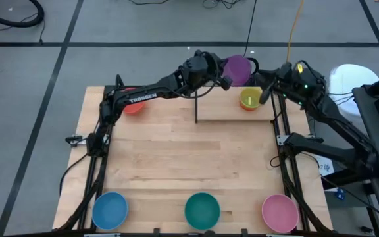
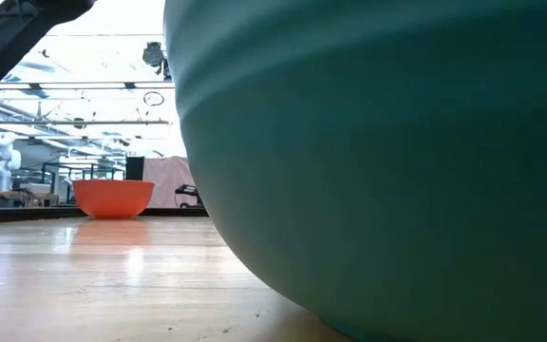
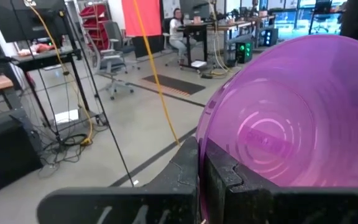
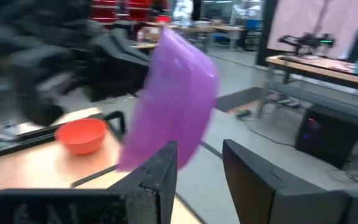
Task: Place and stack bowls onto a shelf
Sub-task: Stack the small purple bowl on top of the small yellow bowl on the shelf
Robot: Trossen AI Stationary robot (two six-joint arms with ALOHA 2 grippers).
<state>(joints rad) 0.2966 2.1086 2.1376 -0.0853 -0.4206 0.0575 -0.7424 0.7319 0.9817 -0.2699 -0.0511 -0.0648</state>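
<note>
Progress: early. Yellow bowl (image 1: pixel 249 99) and red-orange bowl (image 1: pixel 132 105) sit at far end of counter (image 1: pixel 189 158); blue bowl (image 1: pixel 110 210), teal bowl (image 1: pixel 202 210) and pink bowl (image 1: pixel 279 212) wait untouched along near edge; yellow bowl stacked in another orange bowl, shelf outline hard to make out. Left tool (image 3: pixel 201 177) clenched on rim of purple bowl (image 1: pixel 237 69), arm stretched across far edge, bowl held tilted in air. Right tool (image 4: pixel 197 165) released, fingers apart, beside yellow bowl, just short of purple bowl.
</note>
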